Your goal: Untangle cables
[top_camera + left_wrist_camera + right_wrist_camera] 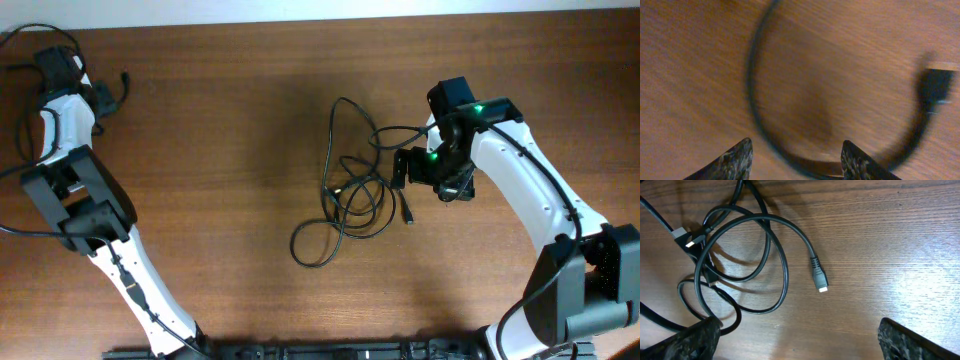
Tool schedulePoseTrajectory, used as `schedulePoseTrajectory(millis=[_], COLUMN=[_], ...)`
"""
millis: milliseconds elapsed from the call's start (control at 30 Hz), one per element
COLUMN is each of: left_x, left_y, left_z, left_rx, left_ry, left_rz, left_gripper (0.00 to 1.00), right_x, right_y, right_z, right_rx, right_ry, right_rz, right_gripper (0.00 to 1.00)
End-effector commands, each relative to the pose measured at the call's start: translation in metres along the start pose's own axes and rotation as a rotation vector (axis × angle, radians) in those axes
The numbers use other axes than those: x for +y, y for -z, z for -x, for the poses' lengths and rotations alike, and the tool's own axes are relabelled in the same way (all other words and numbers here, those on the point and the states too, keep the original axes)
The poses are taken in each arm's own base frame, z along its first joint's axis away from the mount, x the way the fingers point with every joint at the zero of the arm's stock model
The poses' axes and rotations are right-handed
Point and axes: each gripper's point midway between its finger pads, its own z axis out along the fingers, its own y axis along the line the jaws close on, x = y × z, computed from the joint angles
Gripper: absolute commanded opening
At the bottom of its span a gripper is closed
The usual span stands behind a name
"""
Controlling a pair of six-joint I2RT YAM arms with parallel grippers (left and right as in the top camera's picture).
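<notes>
The cables (350, 195) lie as loose tangled black loops at the table's middle, with one plug end (408, 213) free at the right. In the right wrist view the loops (740, 255) fill the upper left and the plug (818, 278) lies apart from them. My right gripper (402, 168) (795, 330) is open and empty, just right of the tangle, its left finger beside a loop. My left gripper (104, 98) (797, 160) is open at the far left corner, over a separate short black cable (123, 82) (755, 90) that curves between its fingertips, with a plug (937, 85). That view is blurred.
Thicker black arm wires (20, 70) hang at the far left edge. The wooden table (220, 200) stretches between the two arms. The right arm's white link (530, 180) crosses the right side.
</notes>
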Motion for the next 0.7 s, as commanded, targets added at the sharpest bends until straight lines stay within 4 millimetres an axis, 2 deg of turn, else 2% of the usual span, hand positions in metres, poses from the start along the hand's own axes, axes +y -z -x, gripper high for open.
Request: schedulePoseTrajectory(millis=[0, 100, 233, 300, 367, 400, 467, 533, 600, 667], left_x=[-0.028, -0.023, 0.002, 0.012, 0.013, 0.014, 0.026, 0.048, 0.059, 0.05], left_y=[-0.01, -0.014, -0.015, -0.008, 0.013, 0.02, 0.02, 0.015, 0.01, 0.004], left_z=[-0.013, -0.028, -0.031, -0.016, 0.017, 0.026, 0.021, 0.005, -0.013, -0.028], left_rx=[0.047, 0.107, 0.103, 0.063, -0.01, -0.023, -0.009, 0.037, 0.091, 0.136], left_ry=[0.127, 0.213, 0.204, 0.206, 0.191, 0.193, 0.197, 0.212, 0.221, 0.226], left_rz=[-0.152, -0.133, 0.013, 0.053, 0.043, 0.046, 0.095, 0.144, 0.159, 0.095], left_gripper=[0.55, 0.45, 0.49, 0.49, 0.49, 0.49, 0.49, 0.49, 0.49, 0.49], right_x=[0.002, 0.002, 0.002, 0.002, 0.002, 0.003, 0.003, 0.003, 0.003, 0.004], right_y=[0.005, 0.005, 0.005, 0.005, 0.005, 0.005, 0.005, 0.005, 0.005, 0.005], right_z=[0.001, 0.001, 0.001, 0.0, 0.002, 0.003, 0.003, 0.003, 0.005, 0.008], right_rx=[-0.017, -0.017, -0.017, -0.016, -0.022, -0.028, -0.028, -0.027, -0.033, -0.045], right_ry=[0.02, 0.02, 0.02, 0.02, 0.021, 0.023, 0.023, 0.023, 0.024, 0.027], right_rz=[-0.002, -0.002, -0.002, -0.003, -0.001, 0.001, 0.001, 0.001, 0.002, 0.007], right_gripper=[0.98, 0.98, 0.98, 0.98, 0.98, 0.98, 0.98, 0.98, 0.98, 0.98])
